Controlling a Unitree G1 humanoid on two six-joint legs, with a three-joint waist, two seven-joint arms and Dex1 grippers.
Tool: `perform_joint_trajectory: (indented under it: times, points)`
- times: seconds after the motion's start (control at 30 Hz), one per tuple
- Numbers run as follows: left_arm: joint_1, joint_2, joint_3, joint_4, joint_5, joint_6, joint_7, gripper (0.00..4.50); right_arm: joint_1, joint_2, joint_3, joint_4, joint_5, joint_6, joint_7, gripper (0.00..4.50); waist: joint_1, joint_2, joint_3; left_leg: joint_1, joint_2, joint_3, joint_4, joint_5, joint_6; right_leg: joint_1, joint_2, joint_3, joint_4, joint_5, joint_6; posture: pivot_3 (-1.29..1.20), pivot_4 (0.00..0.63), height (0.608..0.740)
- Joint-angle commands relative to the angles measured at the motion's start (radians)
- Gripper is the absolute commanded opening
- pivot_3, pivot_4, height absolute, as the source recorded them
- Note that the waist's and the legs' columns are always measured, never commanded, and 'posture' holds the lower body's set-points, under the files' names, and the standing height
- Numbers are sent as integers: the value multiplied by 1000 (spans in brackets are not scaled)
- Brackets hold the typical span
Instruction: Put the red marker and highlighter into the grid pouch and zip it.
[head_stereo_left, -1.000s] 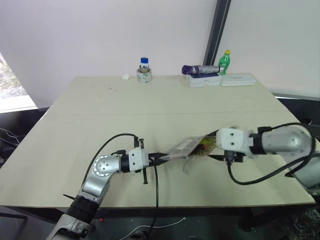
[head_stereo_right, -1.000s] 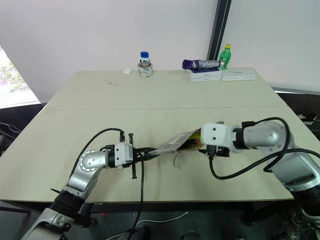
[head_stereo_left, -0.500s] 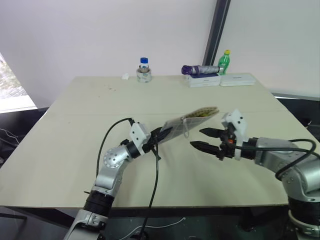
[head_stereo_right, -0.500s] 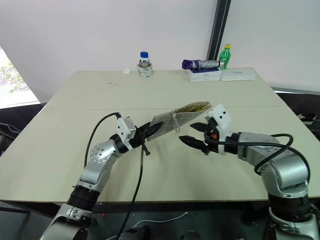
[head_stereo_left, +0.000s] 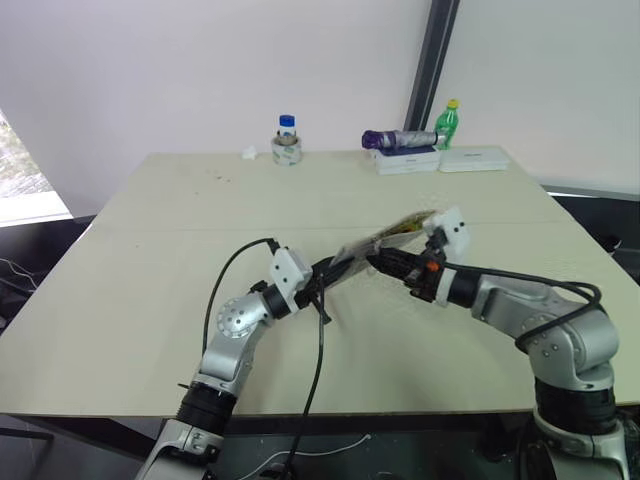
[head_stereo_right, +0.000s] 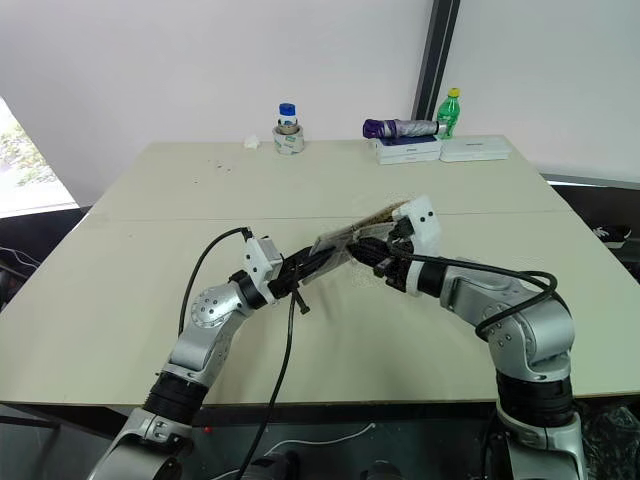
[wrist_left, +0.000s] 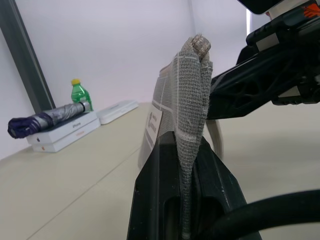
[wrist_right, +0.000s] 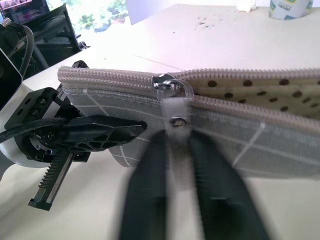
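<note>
Holding the grid pouch (head_stereo_left: 375, 243) up off the table (head_stereo_left: 150, 300), your left gripper (head_stereo_left: 322, 270) has its fingers clamped on one end of the fabric. Your right gripper (wrist_right: 172, 150) has its fingers apart, one on each side of the pale zipper pull (wrist_right: 175, 107), which hangs below the slider (wrist_right: 167, 82). On the left gripper's side of that slider the teeth are meshed. On the other side the pouch gapes and shows a cream lining with dark dots (wrist_right: 260, 92). You can't tell from here what lies inside it. A small white label (wrist_left: 154, 122) sits on the pouch's side, its print too small to read. At the table's far edge stand a blue-capped jar (head_stereo_left: 288, 140) inside a tape roll, a folded purple umbrella (head_stereo_left: 400, 139) on a white box (wrist_left: 65, 135) marked "iPhone", and a green bottle (head_stereo_left: 449, 122).
</note>
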Motion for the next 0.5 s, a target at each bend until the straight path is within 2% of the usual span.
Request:
perform_joint_trajectory:
  times: [0.03, 0.13, 0.3, 0.5]
  points:
    - [-4, 9, 2, -46, 1, -15, -1, 0, -18, -11, -18, -5, 16, -18, -15, 45, 0, 0, 0, 0, 0, 0, 0, 0, 0, 0, 0, 0, 0, 0, 0, 0, 150, 736]
    - [0, 23, 4, -43, 14, -32, -2, 0, -22, -42, -37, 13, 6, -27, -17, 45, 0, 0, 0, 0, 0, 0, 0, 0, 0, 0, 0, 0, 0, 0, 0, 0, 150, 736]
    - [20, 82, 10, -47, 27, -71, -35, 0, -5, -199, -76, 107, -71, -85, 1, 45, 3, 0, 0, 0, 0, 0, 0, 0, 0, 0, 0, 0, 0, 0, 0, 0, 150, 736]
    - [59, 167, 14, -28, 38, -127, -91, 0, -21, -328, -106, 259, -148, -179, 7, 45, -2, 0, 0, 0, 0, 2, -1, 0, 0, 0, 0, 0, 0, 0, 0, 0, 150, 736]
